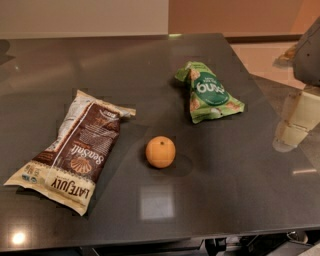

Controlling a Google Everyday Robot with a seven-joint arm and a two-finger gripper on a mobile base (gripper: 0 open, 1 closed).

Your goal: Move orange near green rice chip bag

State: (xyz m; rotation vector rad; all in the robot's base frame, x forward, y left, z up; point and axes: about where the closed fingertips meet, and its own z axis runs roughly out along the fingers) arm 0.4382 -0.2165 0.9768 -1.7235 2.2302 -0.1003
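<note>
— Three things lie on the dark table (240,200). The orange (160,151) sits alone, with the brown chip bag (72,150) well apart on its left in the view.
— And the gripper (295,122)?
— It's at the right edge, carrying nothing I can see. Open or closed, I cannot tell. The orange lies off to its left.
— The green bag (209,91)?
— Farther back and right of the orange, near but apart, its long axis running away from us. The tabletop is glossy, with a pale wall (85,15) behind.
</note>
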